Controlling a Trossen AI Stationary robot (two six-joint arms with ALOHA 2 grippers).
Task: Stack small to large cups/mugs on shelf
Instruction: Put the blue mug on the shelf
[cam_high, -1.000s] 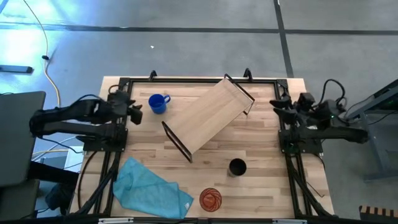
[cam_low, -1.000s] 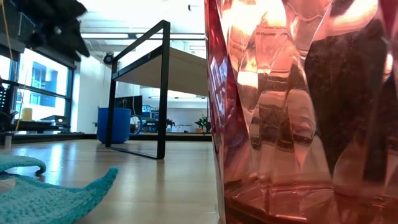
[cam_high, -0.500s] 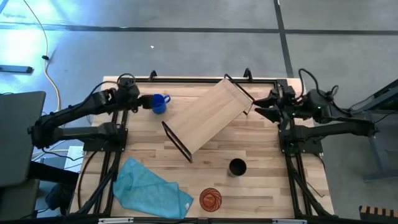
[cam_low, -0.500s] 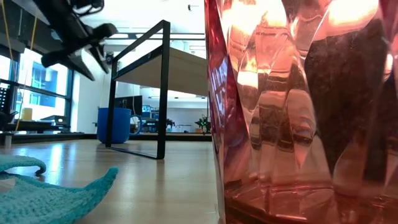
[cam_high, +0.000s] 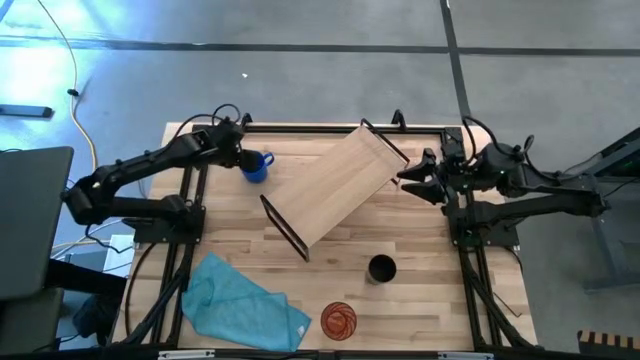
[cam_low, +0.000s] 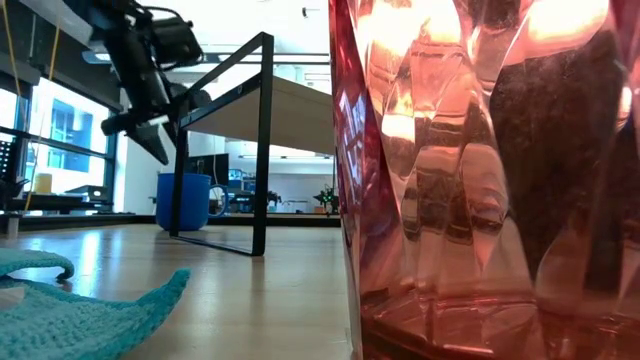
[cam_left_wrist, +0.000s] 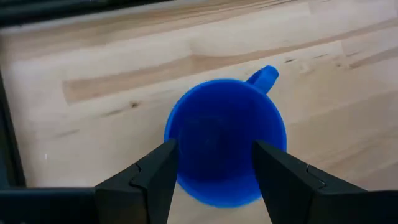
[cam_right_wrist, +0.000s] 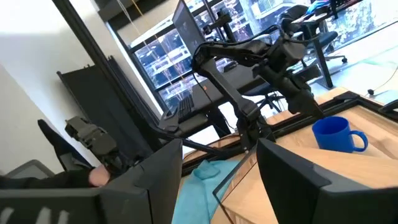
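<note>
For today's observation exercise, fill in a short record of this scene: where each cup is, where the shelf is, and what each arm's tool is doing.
blue mug: on the table, far left, beside the shelf
black cup: on the table, near side of the shelf
orange tumbler: near table edge
shelf: diagonal at mid-table, nothing on it
left tool: open, above the blue mug
right tool: open, at the shelf's far right end
teal cloth: near left

Grey floor (cam_high: 330, 80), bright windows (cam_low: 75, 135)

Blue mug (cam_high: 255, 166), black cup (cam_high: 381, 268), ribbed orange tumbler (cam_high: 339, 320), teal cloth (cam_high: 245, 304), light-wood shelf (cam_high: 333, 183) w/ black frames
</note>
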